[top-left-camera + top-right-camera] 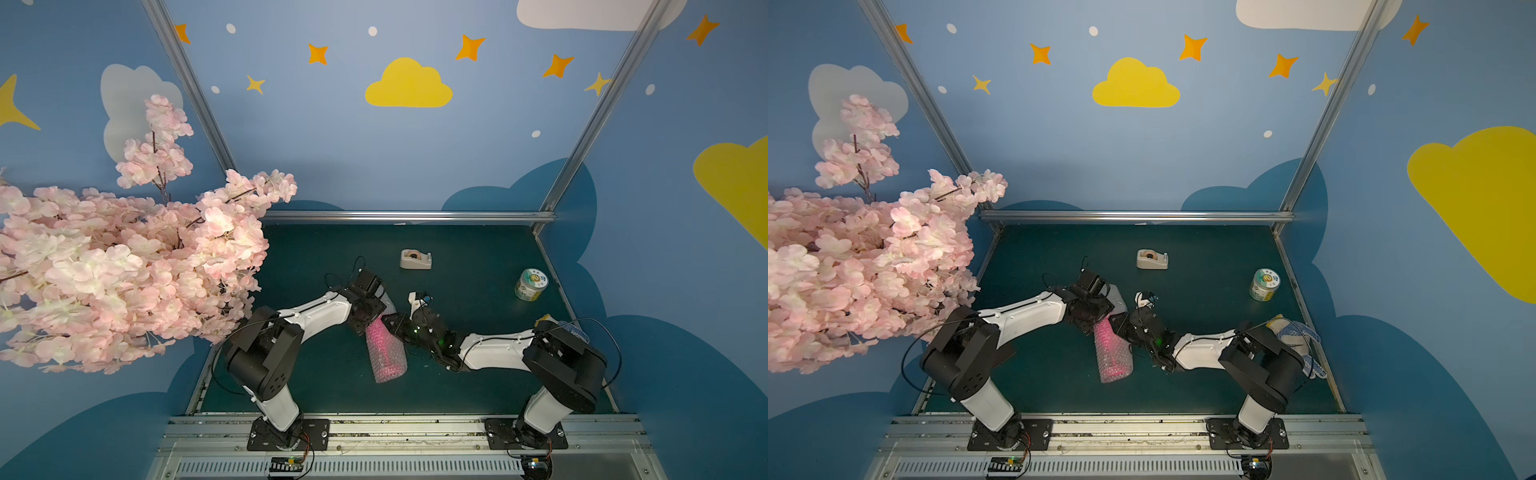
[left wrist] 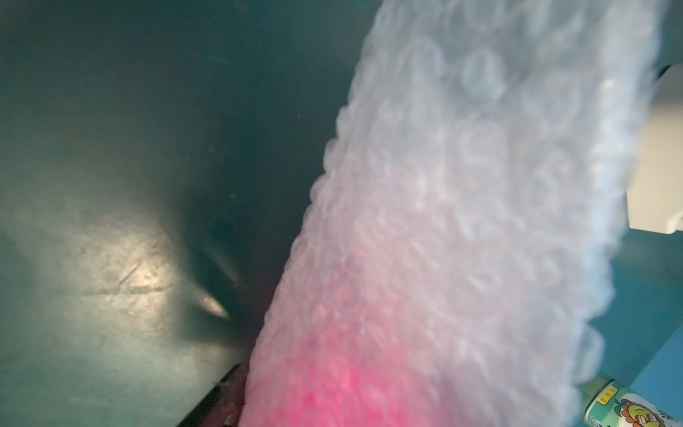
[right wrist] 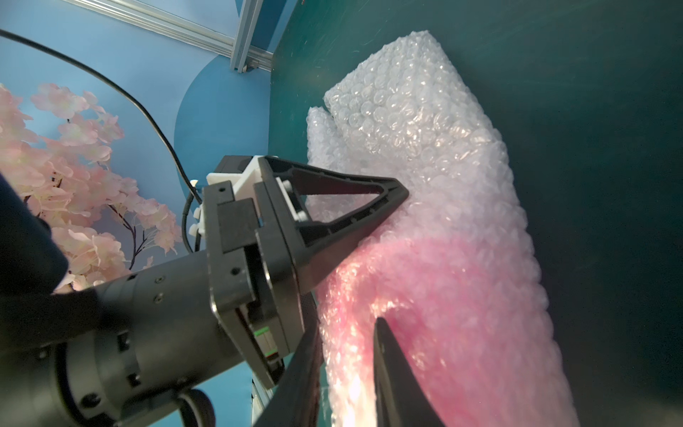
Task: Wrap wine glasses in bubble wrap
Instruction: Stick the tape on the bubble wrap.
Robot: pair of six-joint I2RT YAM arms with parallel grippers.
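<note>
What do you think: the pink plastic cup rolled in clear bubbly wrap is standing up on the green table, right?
Not standing up. The hot-pink plastic goblet, rolled in the clear bubble wrap sheet, is lying on its side on the dark green table. Both top views show it.

Pink goblet (image 1: 379,335) inside rolled bubble wrap (image 1: 390,366)

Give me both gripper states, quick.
The left gripper: closed around the bubble wrap rolled over the goblet.
The right gripper: closed on a fold of the bubble wrap.
</note>
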